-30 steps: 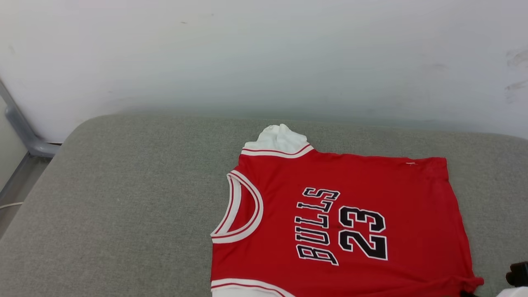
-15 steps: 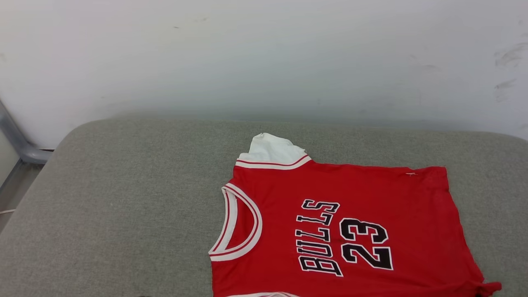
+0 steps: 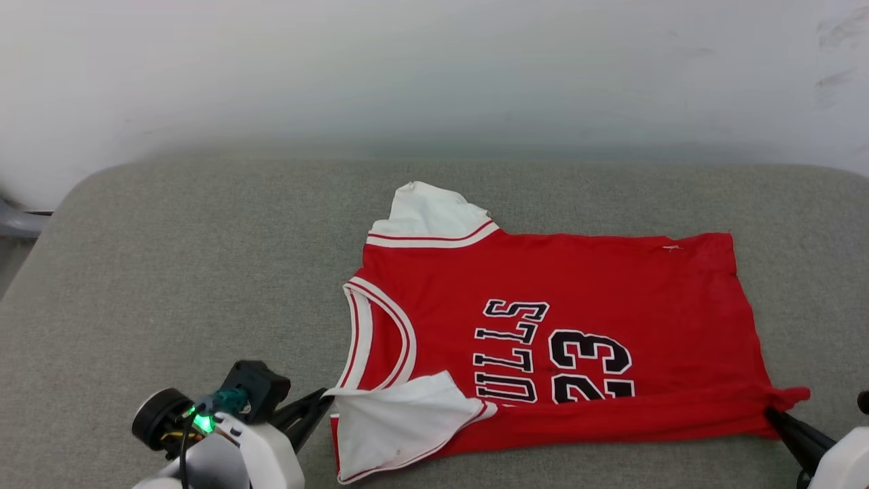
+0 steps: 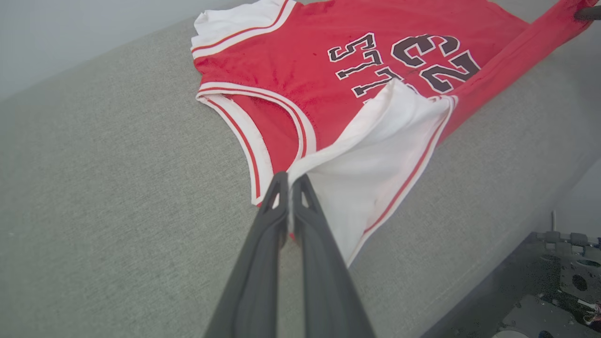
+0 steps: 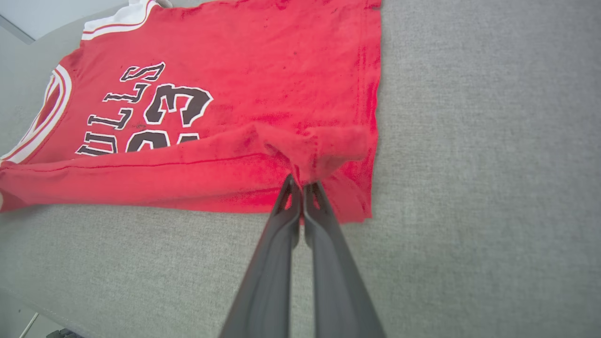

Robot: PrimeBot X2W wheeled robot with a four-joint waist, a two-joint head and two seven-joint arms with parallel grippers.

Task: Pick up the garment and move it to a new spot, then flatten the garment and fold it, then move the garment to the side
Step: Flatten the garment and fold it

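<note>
Both end effectors (image 4: 291,180) (image 5: 300,184) pinch the garment (image 3: 577,272) on grey cushion (image 3: 204,272) by white wall (image 3: 407,68).

A pale wall (image 3: 407,68) rises behind a grey fabric cushion (image 3: 170,272) with rounded corners. Dark scuffs (image 3: 838,30) mark the wall's right.

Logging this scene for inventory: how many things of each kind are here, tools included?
shirt: 1
tools: 2, the left tool and the right tool
cushion: 1
total: 4
</note>
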